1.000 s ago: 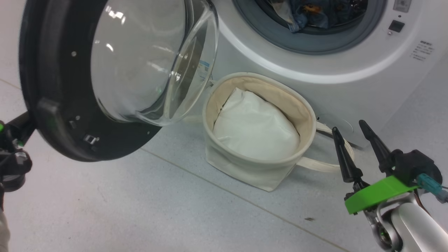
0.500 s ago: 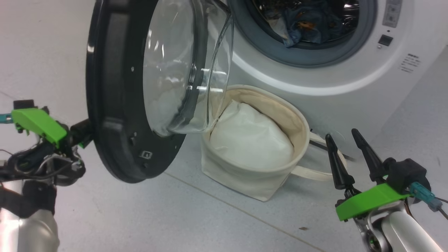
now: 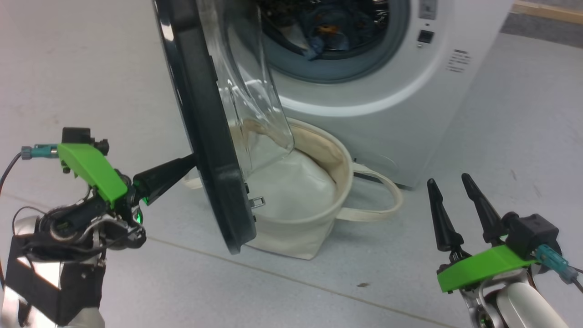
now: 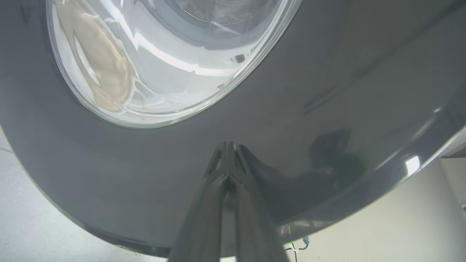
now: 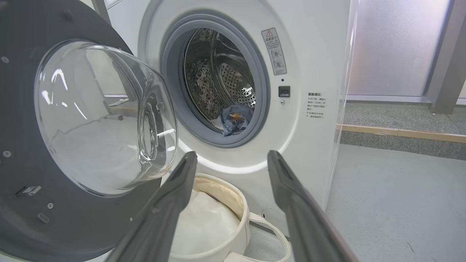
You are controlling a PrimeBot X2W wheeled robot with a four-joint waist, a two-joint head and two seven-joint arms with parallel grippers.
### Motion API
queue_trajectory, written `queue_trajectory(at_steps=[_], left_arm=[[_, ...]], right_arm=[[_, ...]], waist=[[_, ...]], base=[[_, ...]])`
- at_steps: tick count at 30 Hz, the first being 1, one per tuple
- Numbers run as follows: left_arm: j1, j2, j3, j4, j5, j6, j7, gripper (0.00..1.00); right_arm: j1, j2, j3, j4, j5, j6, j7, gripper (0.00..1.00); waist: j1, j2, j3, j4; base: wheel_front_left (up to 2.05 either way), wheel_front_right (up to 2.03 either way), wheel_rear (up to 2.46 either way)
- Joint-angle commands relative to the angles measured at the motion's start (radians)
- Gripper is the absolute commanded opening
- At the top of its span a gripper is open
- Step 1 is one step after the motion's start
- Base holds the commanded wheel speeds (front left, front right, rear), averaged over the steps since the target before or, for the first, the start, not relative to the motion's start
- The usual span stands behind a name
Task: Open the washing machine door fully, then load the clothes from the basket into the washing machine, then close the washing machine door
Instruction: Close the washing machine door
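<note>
Washing machine door [image 3: 205, 136] partway open, edge-on from the head view, with the left gripper [image 3: 189, 160] against it.

From where I stand, the door's long axis runs from 11 o'clock down to 5 o'clock. Its glass bowl bulges toward 3 o'clock, over the basket [image 3: 282, 237], which sits on the floor against the washing machine [image 3: 387, 114]. The left gripper, at 8 o'clock, has its fingers pressed together and their tips touch the door's glossy outer face near the lower rim. The right gripper [image 3: 448, 180] hangs at 4 o'clock, fingers spread and empty, pointing toward 12. The clothes [image 3: 328, 32] lie inside the drum at 12 o'clock. White padding [image 3: 291, 191] sits in the basket.
</note>
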Motion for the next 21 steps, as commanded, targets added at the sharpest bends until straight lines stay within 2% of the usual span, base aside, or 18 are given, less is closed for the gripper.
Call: queue_trajectory(at_steps=[1, 5, 9, 21], left_arm=[[-0.018, 0.021, 0.026, -0.051, -0.003, 0.005, 0.007, 0.0], [-0.007, 0.007, 0.023, -0.091, 0.006, 0.024, -0.01, 0.0], [-0.015, -0.002, 0.02, -0.109, 0.016, 0.024, -0.033, 0.0], [-0.111, -0.004, 0.025, -0.029, 0.086, -0.048, -0.174, 0.0]], right_arm=[[-0.016, 0.001, 0.008, -0.039, -0.01, 0.006, -0.012, 1.0], [-0.023, 0.008, 0.009, -0.046, -0.014, 0.006, -0.012, 1.0], [-0.029, 0.015, 0.004, -0.052, -0.018, 0.006, -0.012, 1.0], [-0.053, 0.053, -0.011, -0.07, -0.035, 0.006, -0.012, 1.0]], waist=[[0.0, 0.0, 0.004, -0.035], [0.0, 0.0, 0.012, -0.094], [0.0, 0.0, 0.03, -0.154], [0.0, 0.0, 0.102, -0.342]], base=[[0.0, 0.0, 0.0], [0.0, 0.0, 0.0], [0.0, 0.0, 0.0], [0.0, 0.0, 0.0]])
